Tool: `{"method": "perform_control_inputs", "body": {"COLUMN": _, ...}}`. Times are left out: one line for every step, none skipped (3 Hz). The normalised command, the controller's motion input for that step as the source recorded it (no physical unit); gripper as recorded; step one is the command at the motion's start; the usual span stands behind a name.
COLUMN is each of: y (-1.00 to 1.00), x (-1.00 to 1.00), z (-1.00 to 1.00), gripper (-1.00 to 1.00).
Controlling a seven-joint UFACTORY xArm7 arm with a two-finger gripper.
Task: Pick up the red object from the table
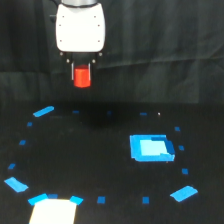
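Red object [82, 76] stubby, tool-held [82, 70].

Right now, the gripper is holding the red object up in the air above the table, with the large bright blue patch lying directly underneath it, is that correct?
Not quite. The gripper does hold the red object clear of the table, but the large bright blue patch is not directly beneath it. In the exterior view the patch lies well off toward the exterior view's right and lower in the picture.

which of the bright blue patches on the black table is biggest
The rectangular blue patch toward the exterior view's right; the other blue patches are thin slivers or small squares.
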Motion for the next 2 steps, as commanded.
{"method": "perform_control_inputs", "body": {"y": 0.18, "x": -0.21, "z": -0.04, "gripper": -1.0}}
{"method": "perform_control_inputs", "body": {"y": -0.01, "x": -0.07, "z": -0.64, "gripper": -0.83}}
